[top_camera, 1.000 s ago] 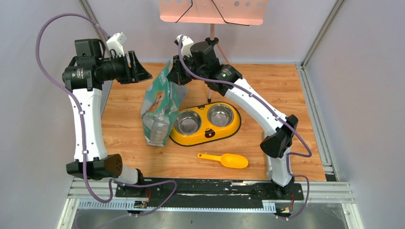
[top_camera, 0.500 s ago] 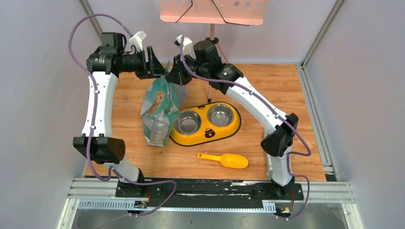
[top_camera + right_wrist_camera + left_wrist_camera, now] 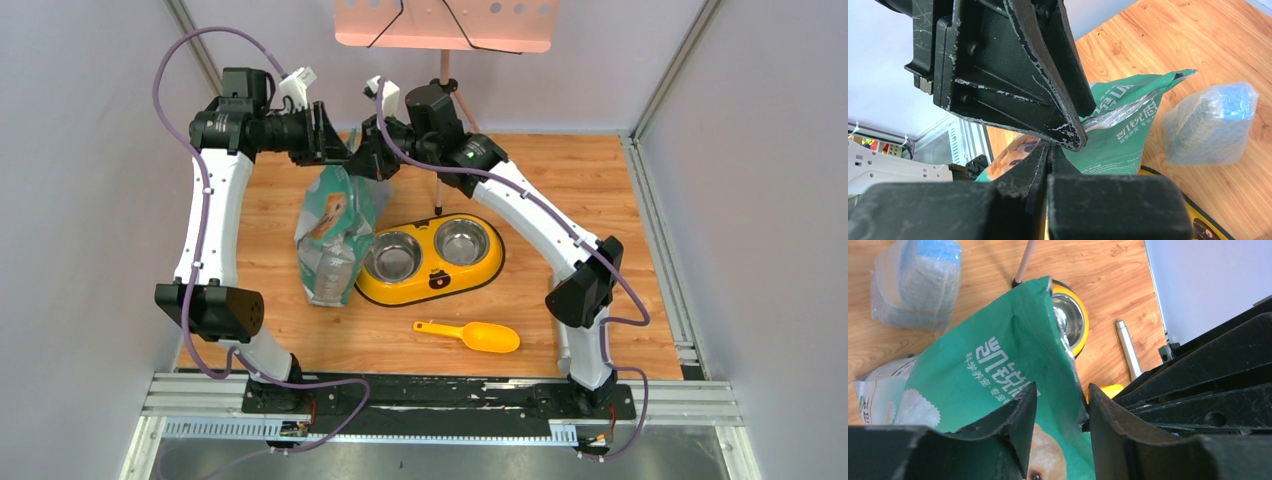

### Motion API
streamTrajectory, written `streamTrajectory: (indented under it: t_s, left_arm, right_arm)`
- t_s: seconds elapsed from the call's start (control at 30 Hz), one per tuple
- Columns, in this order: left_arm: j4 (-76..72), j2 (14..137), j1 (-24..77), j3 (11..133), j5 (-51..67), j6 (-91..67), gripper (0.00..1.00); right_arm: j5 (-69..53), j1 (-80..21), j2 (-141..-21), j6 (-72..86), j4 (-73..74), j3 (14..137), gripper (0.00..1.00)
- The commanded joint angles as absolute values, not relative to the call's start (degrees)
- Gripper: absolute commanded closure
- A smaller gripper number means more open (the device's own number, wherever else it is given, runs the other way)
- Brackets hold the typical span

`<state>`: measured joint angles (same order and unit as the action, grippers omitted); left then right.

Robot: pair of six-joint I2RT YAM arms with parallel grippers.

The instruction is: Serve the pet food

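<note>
- A wood-grain table [image 3: 620, 200] sits between plain pale-grey walls; a pink perforated panel [image 3: 445, 22] hangs over its far edge; aluminium rails run along the near edge.
- At far left the white-shelled left arm [image 3: 205, 220] arches up and over, trailing a purple cable.
- The left gripper [image 3: 1063, 390] has its matt black, scuffed fingers [image 3: 1015, 415] parted; the top edge of the bag [image 3: 335, 230] runs into the gap between them, and no grip is closed on it.
- The bag, glossy green-and-white film printed with a dog's face, stands upright and creased at centre-left; its silvery inner lining shows at the mouth.
- The pet food cannot be seen; whatever the bag holds is hidden in every view.
- The right gripper [image 3: 1048, 150] meets the bag's top from the other side, its fingers [image 3: 1035, 165] pressed flat together and pinching the film.
- A clear plastic-wrapped blue-and-white packet [image 3: 915, 282] lies on the wood beyond the bag.
- A rounded yellow plastic feeder [image 3: 430, 285] just beside the bag holds two shiny steel bowls [image 3: 393, 257].
- An orange-yellow plastic scoop [image 3: 470, 335] lies flat nearer the bases, apart from the feeder.
- The right arm [image 3: 560, 240] slants in from the right.
</note>
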<state>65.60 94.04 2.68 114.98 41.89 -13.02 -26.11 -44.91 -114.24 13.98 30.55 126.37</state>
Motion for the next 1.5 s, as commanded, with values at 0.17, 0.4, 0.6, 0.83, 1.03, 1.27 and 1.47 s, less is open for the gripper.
streamTrajectory:
  t_s: [0.17,0.4,0.6,0.83,1.03,1.27,1.47]
  left_arm:
    - [73.7,95.8,3.4,117.7,37.0,-4.4,0.95]
    - [77.6,94.6,2.8,120.4,30.5,-0.2,1.00]
    - [77.6,94.0,0.6,121.5,28.3,-0.4,1.00]
    - [76.9,93.0,0.3,120.3,34.6,-1.6,1.00]
    - [74.1,92.1,0.3,119.2,41.9,-4.5,1.00]
    - [69.6,92.0,0.3,118.6,49.8,-9.3,1.00]
    - [66.6,92.9,0.3,118.9,52.4,-11.9,1.00]
  right_arm:
    - [-25.1,-44.8,-114.1,12.1,27.0,126.8,1.00]
    - [-15.0,-44.4,-111.3,13.2,31.0,125.3,1.00]
    - [-9.7,-43.4,-106.8,15.5,33.1,121.2,1.00]
    - [-7.1,-42.0,-104.5,15.8,34.1,118.6,1.00]
    - [-18.2,-40.2,-103.9,16.3,31.6,117.4,1.00]
    - [-46.9,-38.1,-110.7,17.4,26.4,124.4,0.57]
    - [-52.9,-38.7,-116.6,22.1,24.2,130.3,0.52]
